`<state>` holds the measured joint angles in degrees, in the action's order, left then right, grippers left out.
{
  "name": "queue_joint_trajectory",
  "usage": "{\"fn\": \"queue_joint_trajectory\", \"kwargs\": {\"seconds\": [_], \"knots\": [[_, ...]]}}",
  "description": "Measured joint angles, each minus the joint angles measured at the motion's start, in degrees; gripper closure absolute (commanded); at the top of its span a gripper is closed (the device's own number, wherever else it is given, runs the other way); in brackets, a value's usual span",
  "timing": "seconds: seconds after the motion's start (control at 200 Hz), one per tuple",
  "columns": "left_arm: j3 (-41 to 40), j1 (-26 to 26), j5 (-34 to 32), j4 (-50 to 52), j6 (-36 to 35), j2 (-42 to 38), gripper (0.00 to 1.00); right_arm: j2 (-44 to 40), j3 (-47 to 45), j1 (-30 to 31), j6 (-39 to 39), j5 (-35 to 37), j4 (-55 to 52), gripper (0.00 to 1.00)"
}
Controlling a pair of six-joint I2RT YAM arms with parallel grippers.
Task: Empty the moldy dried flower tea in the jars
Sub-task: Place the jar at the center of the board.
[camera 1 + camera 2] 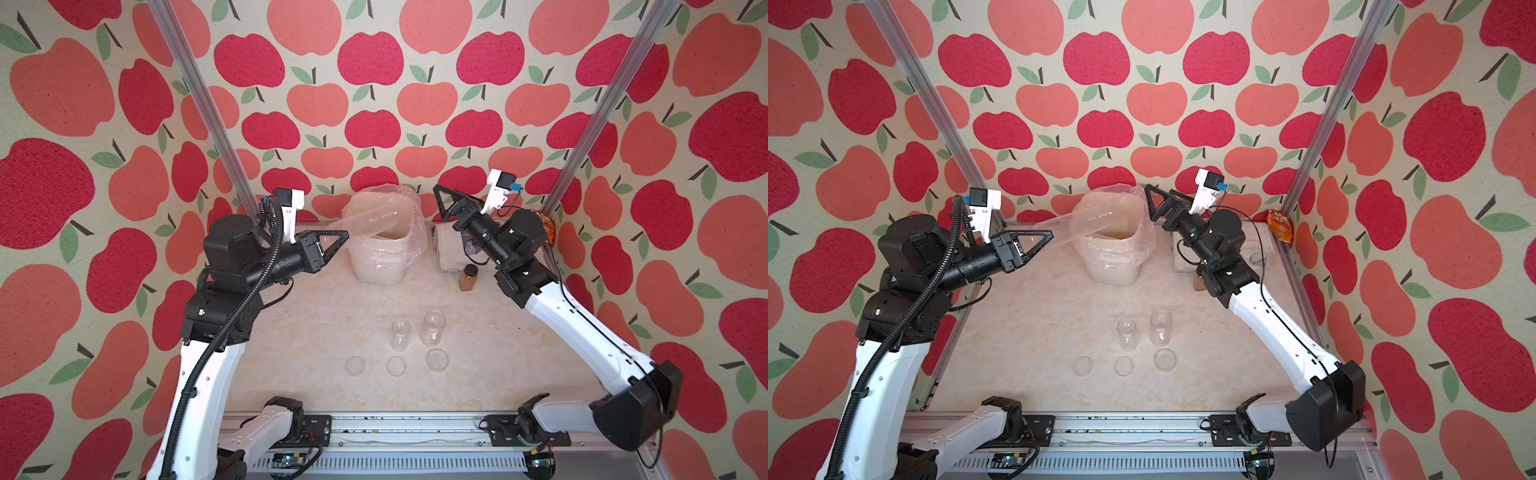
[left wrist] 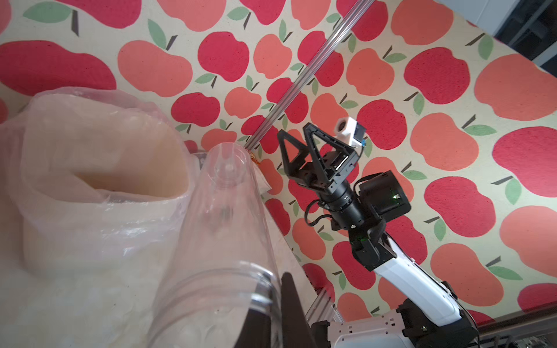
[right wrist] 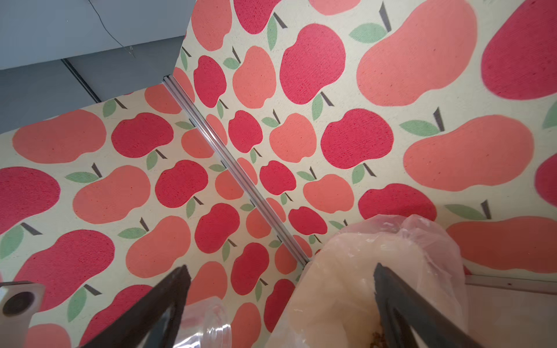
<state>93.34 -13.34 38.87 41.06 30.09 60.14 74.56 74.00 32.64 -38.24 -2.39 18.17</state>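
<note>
Apple-print walls box in your pale marbled tabletop [image 1: 316, 316]. In both top views your left gripper [image 1: 343, 234] is clamped on the held jar [image 1: 370, 222], which lies tilted with its far end over the mouth of the bag-lined white bin [image 1: 374, 270] at back centre. Your right gripper [image 1: 441, 191] hangs raised just right of the bin, fingers spread, nothing in them. Two upright jars [image 1: 434, 326] stand lidless mid-table, near each other but apart. Three clear lids [image 1: 395, 365] lie flat in a row on the side nearer the arm bases. An amber jar [image 1: 468, 277] with a black cap stands right of the bin, near a folded cloth [image 1: 446, 253]. Left wrist view: the held jar [image 2: 223, 229] reads clear right through, one dark finger [image 2: 291, 304] against its near end, the bin [image 2: 60, 241] beside it, and your right gripper [image 2: 294, 129] gaping in the air. Right wrist view: your right gripper's fingers [image 3: 176, 286] stand wide apart and empty above the bin [image 3: 331, 286]. The dried flower tea [image 3: 376, 335] shows as a few brown bits down inside it.
</note>
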Motion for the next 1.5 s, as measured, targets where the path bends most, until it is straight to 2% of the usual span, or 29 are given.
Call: {"fn": "queue_joint_trajectory", "kwargs": {"seconds": [0.14, 0.325, 0.54, 0.715, 0.986, 1.496], "knots": [[6.71, -6.19, -10.84, 15.47, -4.76, 3.45, 1.0, -4.0, -0.85, -1.9, 8.7, 2.91, -8.04, 0.01], [9.42, -16.02, -24.33, 31.21, -6.54, 12.2, 1.0, -7.1, -4.24, -4.55, 16.17, 5.05, -16.22, 0.01], [10.03, -20.65, -32.39, 42.34, -7.32, 25.44, 1.0, -10.01, -9.94, -7.21, 19.43, 5.4, -21.31, 0.01], [8.39, -21.07, -33.31, 43.58, -8.02, 27.98, 1.0, -11.21, -12.44, -9.4, 19.78, 5.29, -22.84, 0.01], [2.84, -21.07, -30.47, 41.9, -9.03, 27.76, 1.0, -12.55, -14.4, -11.3, 19.78, 4.22, -23.26, 0.01], [-6.78, -20.79, -26.32, 33.68, -9.03, 27.74, 1.0, -14.14, -15.76, -12.04, 19.76, 3.82, -24.3, 0.01]]}}
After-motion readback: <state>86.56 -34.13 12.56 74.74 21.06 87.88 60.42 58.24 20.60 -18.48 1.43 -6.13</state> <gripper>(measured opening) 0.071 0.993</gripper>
